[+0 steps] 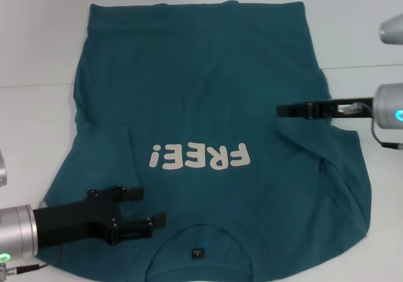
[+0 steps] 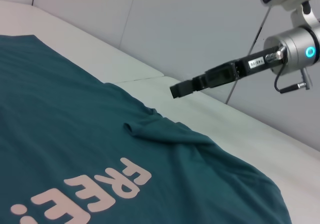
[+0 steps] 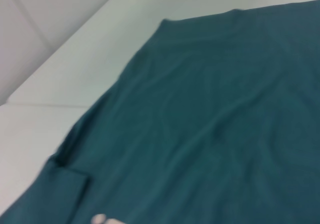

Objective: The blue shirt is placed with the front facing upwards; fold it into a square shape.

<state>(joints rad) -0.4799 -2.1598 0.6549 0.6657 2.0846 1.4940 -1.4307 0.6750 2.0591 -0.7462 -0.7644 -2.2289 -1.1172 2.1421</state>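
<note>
The blue shirt (image 1: pixel 201 74) lies spread on the white table, front up, with the collar and small black neck label (image 1: pixel 198 253) at the near edge. Its off-white "FREE!" lettering (image 1: pixel 200 157) reads upside down from here. My left gripper (image 1: pixel 150 206) is open, low over the shirt's near left shoulder beside the collar, with nothing between its fingers. My right gripper (image 1: pixel 281 110) reaches in from the right above the shirt's right side; it is partly open and holds nothing. The left wrist view shows the shirt (image 2: pixel 60 134), the lettering (image 2: pixel 95 189) and the right gripper (image 2: pixel 175 90) hovering above the cloth.
The left sleeve (image 1: pixel 107 150) is folded in onto the body. The right sleeve (image 1: pixel 340 169) lies bunched with creases. White table (image 1: pixel 38 55) surrounds the shirt, with a seam across it; a pale wall stands behind the table (image 2: pixel 240 129).
</note>
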